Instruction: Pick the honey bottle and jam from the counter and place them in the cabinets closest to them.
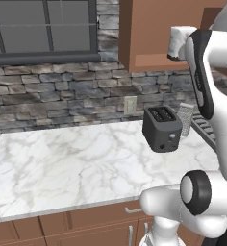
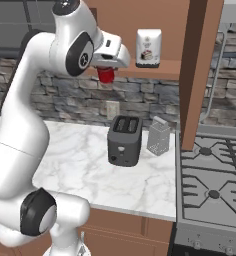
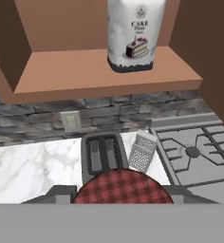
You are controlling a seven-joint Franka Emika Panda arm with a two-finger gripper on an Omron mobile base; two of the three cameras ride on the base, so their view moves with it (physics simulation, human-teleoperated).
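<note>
Claw [image 2: 106, 70] raised high in front of an open wall cabinet, its fingers closed around the jam [image 2: 106, 75], a tiny red jar that hangs just under the white hand in the right base view. From the hand view we look over the jar's red checked lid, between the two dark finger tips, toward the cabinet's wooden shelf [image 3: 85, 71]. A white canister labelled "cake" [image 3: 131, 35] stands on that shelf toward its right side; the left part of the shelf is bare. The jar sits level with the shelf's front edge or slightly below it, and we cannot tell whether it has crossed over the shelf yet.

Below, on the white marble surface [image 1: 62, 163], a dark toaster [image 2: 124, 140] stands with a metal grater [image 2: 158, 136] just beside it, next to the stove [image 2: 215, 175].

We judge the jam half of the task as well along: picked up and lifted, not yet set down. Placing it on the shelf and letting go is left. We find no honey bottle on the stretch of surface we see, so we cannot say whether it is already put away.
</note>
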